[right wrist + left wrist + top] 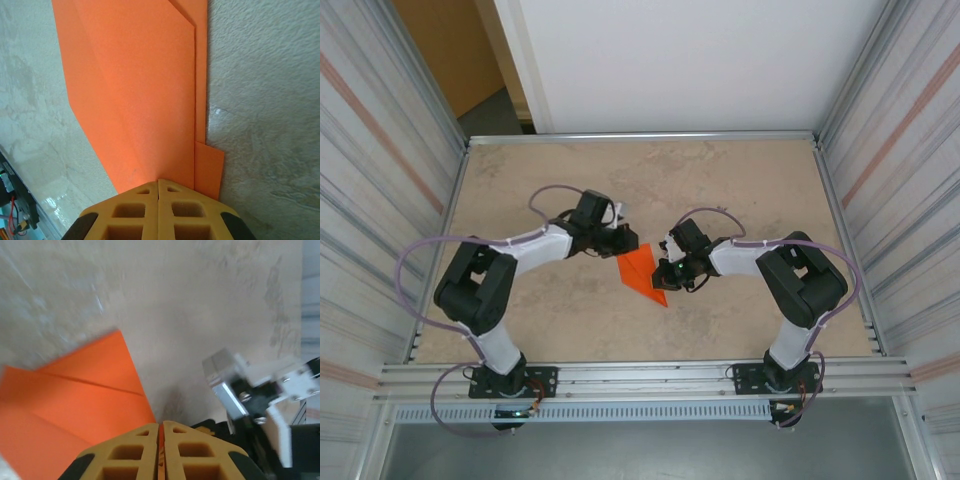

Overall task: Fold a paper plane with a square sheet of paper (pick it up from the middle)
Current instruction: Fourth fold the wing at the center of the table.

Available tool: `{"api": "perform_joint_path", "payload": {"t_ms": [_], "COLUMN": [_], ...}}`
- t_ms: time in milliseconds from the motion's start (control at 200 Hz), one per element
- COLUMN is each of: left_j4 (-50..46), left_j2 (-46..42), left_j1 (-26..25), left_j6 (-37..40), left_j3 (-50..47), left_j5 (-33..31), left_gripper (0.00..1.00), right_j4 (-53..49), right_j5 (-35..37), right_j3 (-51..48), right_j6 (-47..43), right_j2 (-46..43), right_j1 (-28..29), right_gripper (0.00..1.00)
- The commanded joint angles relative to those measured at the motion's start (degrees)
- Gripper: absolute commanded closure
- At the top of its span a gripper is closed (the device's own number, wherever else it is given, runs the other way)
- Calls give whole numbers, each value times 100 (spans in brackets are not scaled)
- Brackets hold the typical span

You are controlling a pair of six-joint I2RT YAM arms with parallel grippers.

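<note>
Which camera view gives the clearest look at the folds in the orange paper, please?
The right wrist view: the orange paper is close and sharp, its overlapping layers plain. The left wrist view shows a blurrier part with one crease; the top external view shows its small pointed outline.

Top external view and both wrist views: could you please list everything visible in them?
table: one, mottled tan, under everything.
paper plane: one, bright orange, partly folded, near the table's middle.
side walls: two, ribbed grey, flanking the table.
back panel: one, white, beyond the far edge.
rail: one, silver, along the near edge.
arms: two, black and white, bolted at the near edge.
cables: two, lilac, looping along the arms.
left end effector: one, yellow fingers, almost shut, near the paper plane.
right end effector: one, yellow fingers, shut, tips at the paper plane's edge; grip unclear.
</note>
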Motion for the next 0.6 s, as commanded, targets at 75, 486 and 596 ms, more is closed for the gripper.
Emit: {"api": "perform_joint_path", "payload": {"t_ms": [75, 486, 596], "left_j4": [-272, -1405, -1577], "left_j2": [556, 1152, 1204], "left_j1": [-229, -416, -442], "left_j6": [-188, -91, -100], "left_j3": [151, 655, 750], "left_j5": [-206, -934, -1066], "left_gripper": [92, 95, 96], "right_j4": [-833, -452, -537], "right_j5": [182, -543, -457], "right_j3": [-194, 145, 330], "right_j6": [-136, -350, -410], "right_j2": [123, -427, -213], "right_j1": [-37, -131, -104], "right_gripper": [95, 93, 93]}}
